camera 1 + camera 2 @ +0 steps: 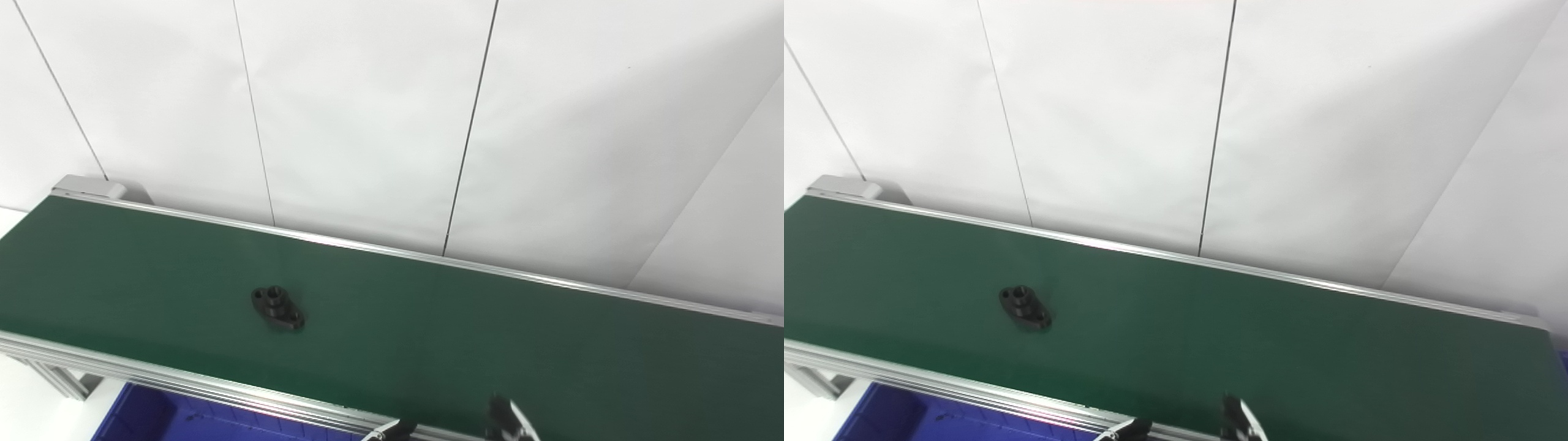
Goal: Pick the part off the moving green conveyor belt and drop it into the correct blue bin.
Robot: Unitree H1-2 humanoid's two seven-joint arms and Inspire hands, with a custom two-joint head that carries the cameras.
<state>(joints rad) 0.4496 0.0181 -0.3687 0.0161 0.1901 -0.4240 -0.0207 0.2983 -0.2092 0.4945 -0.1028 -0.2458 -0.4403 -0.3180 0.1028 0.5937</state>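
Observation:
A black flange part [277, 308] with a raised hub and holes lies flat on the green conveyor belt [465, 331], left of the middle; it also shows in the right eye view [1025, 309]. Only the fingertips of one hand [507, 424] poke up at the bottom edge, over the belt's near rail. I take it for my right hand. Its tips stand apart and hold nothing. It is well to the right of the part and nearer to me. My left hand is out of view.
A blue bin [159, 419] sits below the belt's near rail at the bottom left. A sliver of blue [1564, 358] shows past the belt's right end. A white panelled wall rises behind the belt.

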